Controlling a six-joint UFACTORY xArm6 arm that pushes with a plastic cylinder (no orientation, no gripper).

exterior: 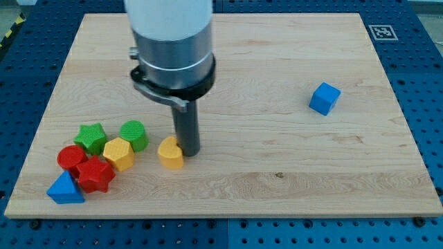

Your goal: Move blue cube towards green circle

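The blue cube (324, 98) sits alone on the right part of the wooden board. The green circle (133, 135) is a green cylinder in the cluster at the lower left. My tip (188, 151) rests on the board in the lower middle, touching the right side of a yellow heart block (170, 153). The tip is far to the left of the blue cube and a short way right of the green circle.
Cluster at the lower left: green star (91, 137), yellow hexagon (118, 153), red cylinder (70, 158), red star (95, 173), blue triangle (65, 189). The arm's wide grey body (172, 48) hangs over the upper middle of the board (277, 173).
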